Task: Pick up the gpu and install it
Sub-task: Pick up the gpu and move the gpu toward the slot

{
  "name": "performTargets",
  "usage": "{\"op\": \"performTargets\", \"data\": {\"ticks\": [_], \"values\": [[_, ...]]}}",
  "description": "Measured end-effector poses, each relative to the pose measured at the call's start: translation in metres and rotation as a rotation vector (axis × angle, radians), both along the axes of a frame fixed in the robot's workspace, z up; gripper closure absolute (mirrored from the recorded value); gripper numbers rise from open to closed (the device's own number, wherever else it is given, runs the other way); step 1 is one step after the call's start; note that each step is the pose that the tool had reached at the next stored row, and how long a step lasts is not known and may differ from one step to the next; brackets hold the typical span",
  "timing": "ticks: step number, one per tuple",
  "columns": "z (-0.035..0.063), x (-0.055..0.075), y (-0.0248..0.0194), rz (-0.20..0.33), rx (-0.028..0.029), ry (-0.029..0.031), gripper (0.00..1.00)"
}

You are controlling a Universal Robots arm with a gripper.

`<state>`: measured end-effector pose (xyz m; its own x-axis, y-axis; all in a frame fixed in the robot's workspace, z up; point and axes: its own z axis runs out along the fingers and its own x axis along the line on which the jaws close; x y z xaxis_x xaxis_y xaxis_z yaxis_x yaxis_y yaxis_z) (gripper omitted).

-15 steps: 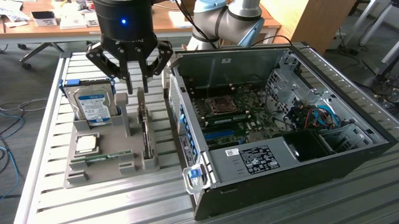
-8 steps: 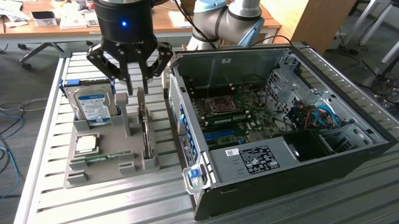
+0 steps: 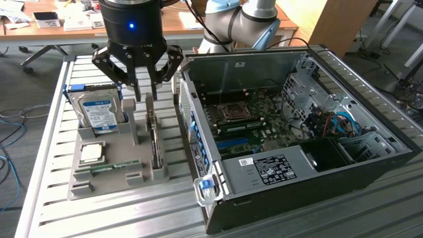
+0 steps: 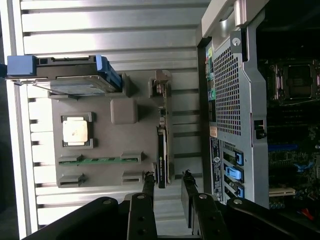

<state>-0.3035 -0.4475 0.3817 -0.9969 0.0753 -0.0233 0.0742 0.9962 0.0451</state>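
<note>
The gpu (image 3: 153,136) stands on its edge in a slot of the grey holder tray (image 3: 112,181), next to the open computer case (image 3: 310,193). In the wrist view the gpu (image 4: 161,150) shows as a thin dark strip running along the tray (image 4: 105,142). My gripper (image 3: 145,95) hangs well above the card's near part with its fingers (image 3: 136,94) spread. Seen from the wrist, the gripper (image 4: 167,184) is open, and the card's end lines up with the gap between the fingertips. Nothing is held.
The tray also carries a silver blue-labelled hard drive (image 3: 98,113), a square processor (image 3: 91,152) and a green memory stick (image 3: 109,166). The case wall (image 4: 235,100) stands close beside the gpu. Inside lies the motherboard (image 3: 248,124) with blue slots (image 3: 235,144). The slatted metal table (image 3: 132,213) carries everything.
</note>
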Motion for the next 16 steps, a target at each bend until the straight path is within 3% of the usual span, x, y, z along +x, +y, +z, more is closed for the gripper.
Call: {"op": "performTargets", "data": {"ticks": [16], "values": [[-0.0061, 0.0000, 0.0000, 0.000, 0.0001, 0.0000, 0.64]]}}
